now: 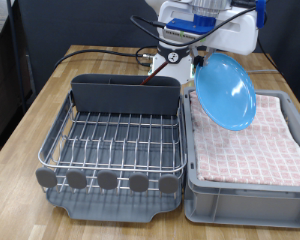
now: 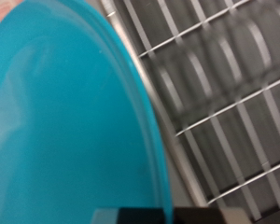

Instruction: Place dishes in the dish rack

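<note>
While the blue plate hangs tilted on edge above the seam between the dish rack and the grey crate, I judge the step in hand to be carrying it over to the wire grid.

Doing it well, as I see it:
- keep the plate near upright so its edge can drop between wires rather than land flat
- clear the crate wall and the rack rim before any descent
- line up the plate along the grid wires, not across them
- release only once the rim is seated, or it may roll or tip

Pincer: sits at the plate's upper edge on the exterior view's left side, under the white arm body. It stands nearly shut. The plate being aloft suggests a grip on its rim, but that's a judgement.

Wrist view: plate fills most of the picture, very close to the camera, with the grid blurred behind it. So the plate is right at the pincer, rack below and beside.

Rack looks bare of dishes apart from something reddish in the cutlery compartment; too small to identify. Pink checkered cloth lies in the crate. Both sit on the wooden surface.
</note>
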### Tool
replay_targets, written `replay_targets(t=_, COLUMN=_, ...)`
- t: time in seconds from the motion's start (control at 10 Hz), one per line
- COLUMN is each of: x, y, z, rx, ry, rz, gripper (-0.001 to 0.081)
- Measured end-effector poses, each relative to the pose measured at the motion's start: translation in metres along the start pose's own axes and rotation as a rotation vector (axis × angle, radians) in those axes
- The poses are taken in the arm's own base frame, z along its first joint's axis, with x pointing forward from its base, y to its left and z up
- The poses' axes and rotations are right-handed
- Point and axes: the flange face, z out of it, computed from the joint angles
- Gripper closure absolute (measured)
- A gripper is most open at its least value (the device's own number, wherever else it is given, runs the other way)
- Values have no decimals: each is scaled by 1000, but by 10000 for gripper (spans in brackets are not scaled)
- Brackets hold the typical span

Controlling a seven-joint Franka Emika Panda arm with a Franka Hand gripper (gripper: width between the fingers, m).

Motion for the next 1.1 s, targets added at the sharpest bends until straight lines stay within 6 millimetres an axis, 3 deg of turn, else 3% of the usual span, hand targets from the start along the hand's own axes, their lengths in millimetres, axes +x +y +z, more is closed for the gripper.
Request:
replay_targets(t=0.3, x=42, y=17, z=4, rx=-50, ry=73, rz=-91, gripper=786)
replay_targets(t=0.8, x=131, y=50, z=-1, rx=-29, ry=168, rz=-460, gripper=786)
replay_targets(t=0.9, x=138, y=52, z=-3, rx=-11, ry=176, rz=-538, gripper=786)
replay_targets(t=1.1, x=136, y=52, z=1, rx=-48, ry=173, rz=-512, gripper=786)
